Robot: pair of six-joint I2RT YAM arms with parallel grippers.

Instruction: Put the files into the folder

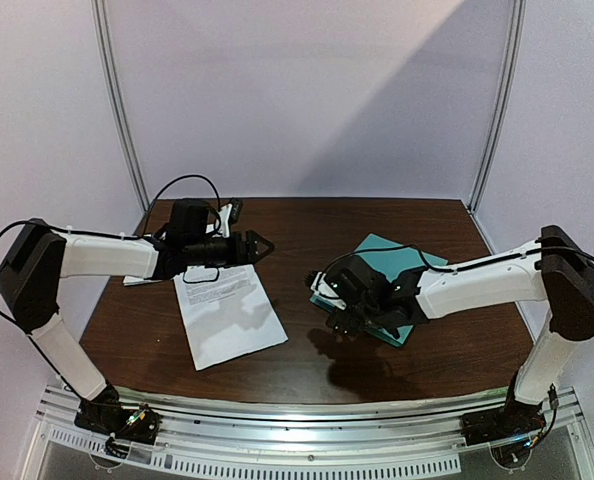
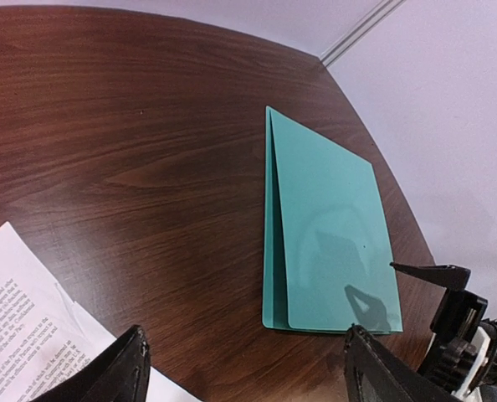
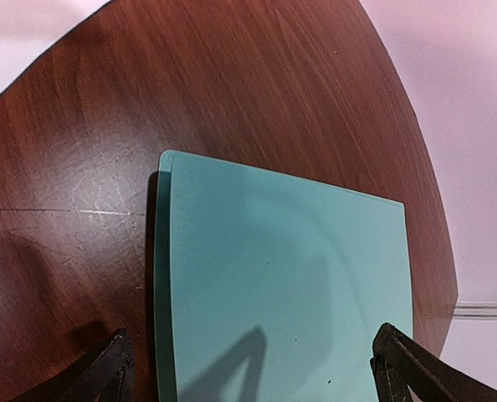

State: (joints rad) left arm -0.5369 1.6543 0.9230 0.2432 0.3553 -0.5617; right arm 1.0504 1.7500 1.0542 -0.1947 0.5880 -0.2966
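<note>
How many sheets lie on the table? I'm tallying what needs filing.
2: a text sheet left of centre, and a second sheet edging out beneath the left arm; more may be covered.

Table (image 2: 131, 134): dark wood-grain top, smooth, low sheen; fine scratches are seen near the folder's left edge. Folder (image 3: 282, 285): teal card, smooth, semi-matt. Sheet (image 1: 227, 315): plain white paper, matt, printed black. Arm shells (image 1: 107, 255): white glossy plastic. Right gripper (image 3: 250, 360): finished in matt black.

closed teal folder (image 3: 282, 293) flat on dark wood table (image 3: 232, 92), hand (image 3: 248, 377) fingers spread above
</note>
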